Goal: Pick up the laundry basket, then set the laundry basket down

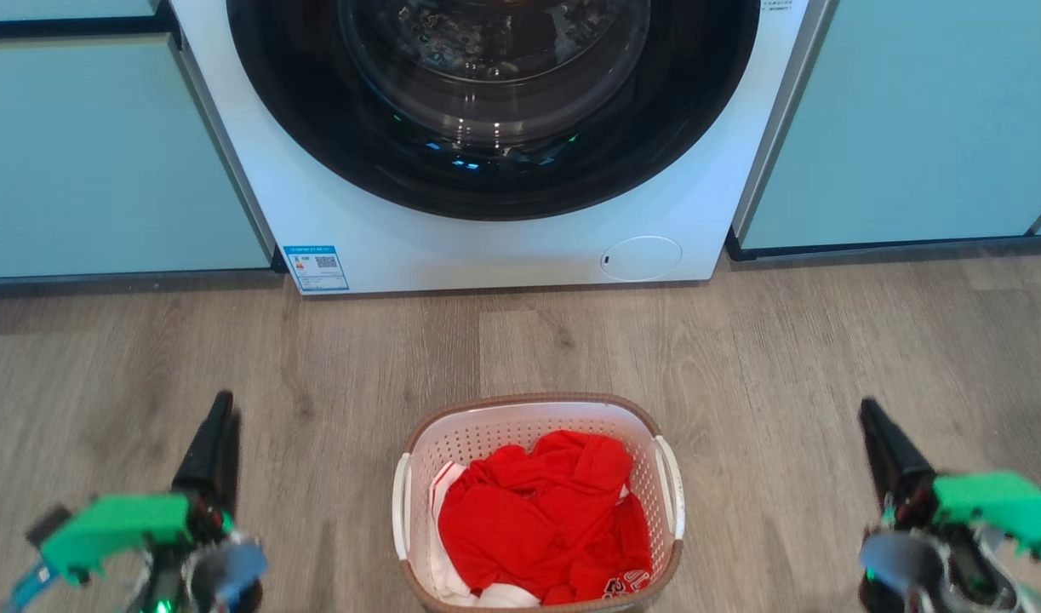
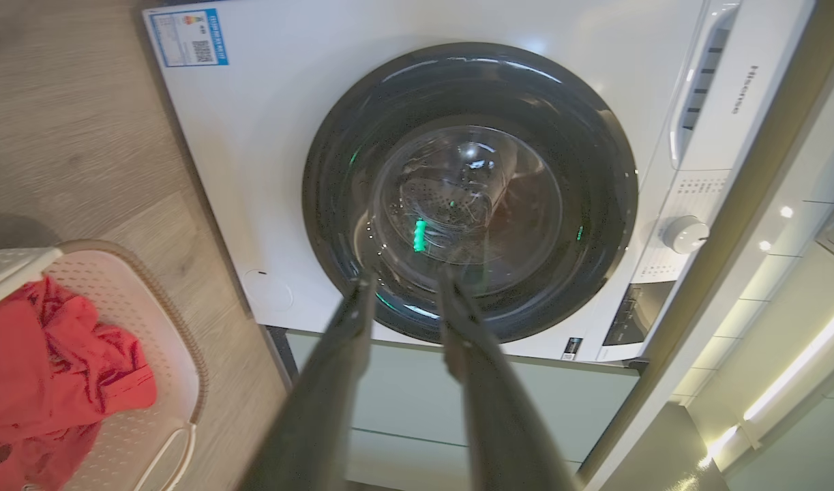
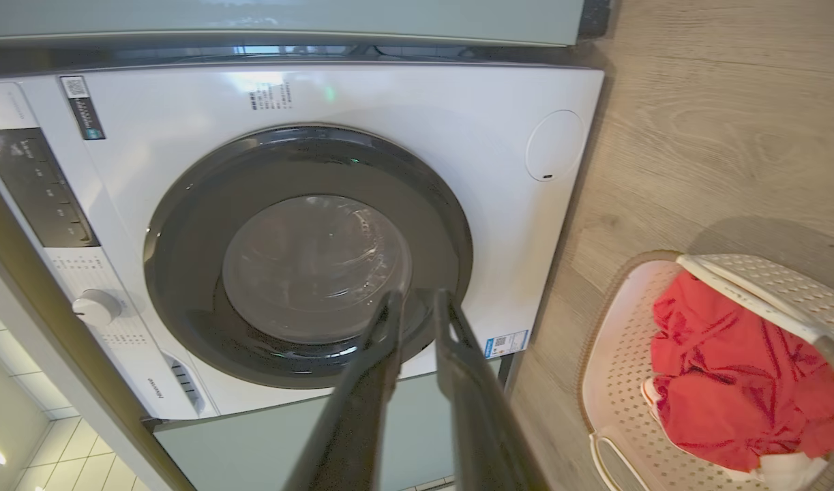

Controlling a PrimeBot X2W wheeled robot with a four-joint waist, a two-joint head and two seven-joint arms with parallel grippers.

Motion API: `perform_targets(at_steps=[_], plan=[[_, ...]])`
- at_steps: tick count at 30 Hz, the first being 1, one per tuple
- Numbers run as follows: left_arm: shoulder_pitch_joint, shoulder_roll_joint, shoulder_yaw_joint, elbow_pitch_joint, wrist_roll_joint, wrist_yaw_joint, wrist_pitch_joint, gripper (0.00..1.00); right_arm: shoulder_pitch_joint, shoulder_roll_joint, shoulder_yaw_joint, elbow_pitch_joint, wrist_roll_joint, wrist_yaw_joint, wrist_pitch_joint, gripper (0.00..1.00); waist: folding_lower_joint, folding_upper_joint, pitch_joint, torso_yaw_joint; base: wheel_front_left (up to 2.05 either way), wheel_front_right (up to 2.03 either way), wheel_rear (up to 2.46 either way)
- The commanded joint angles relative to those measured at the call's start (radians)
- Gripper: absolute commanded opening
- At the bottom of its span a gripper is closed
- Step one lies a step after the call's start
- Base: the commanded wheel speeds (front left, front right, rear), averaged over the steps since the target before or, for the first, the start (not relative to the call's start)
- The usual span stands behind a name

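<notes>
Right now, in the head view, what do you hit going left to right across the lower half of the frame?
left gripper → laundry basket, with red clothes inside it → right gripper

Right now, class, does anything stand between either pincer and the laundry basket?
Nothing visible does. Only bare wooden floor lies between the left pincer and the laundry basket, and between the right pincer and it. Neither pincer touches it.

White perforated laundry basket (image 1: 486,436), brown-rimmed, upright on the floor (image 1: 741,358), holding red and seemingly white clothing (image 1: 537,511)
</notes>
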Motion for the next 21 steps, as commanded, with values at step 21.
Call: perform_targets(at_steps=[21], plan=[[-0.009, 0.000, 0.006, 0.004, 0.086, -0.001, -0.058, 1.00, 0.002, 0.001, -0.024, -0.013, -0.111, 0.001, -0.058, 1.00, 0.0000, 0.0000, -0.004, -0.001, 0.00, 0.00, 0.00]])
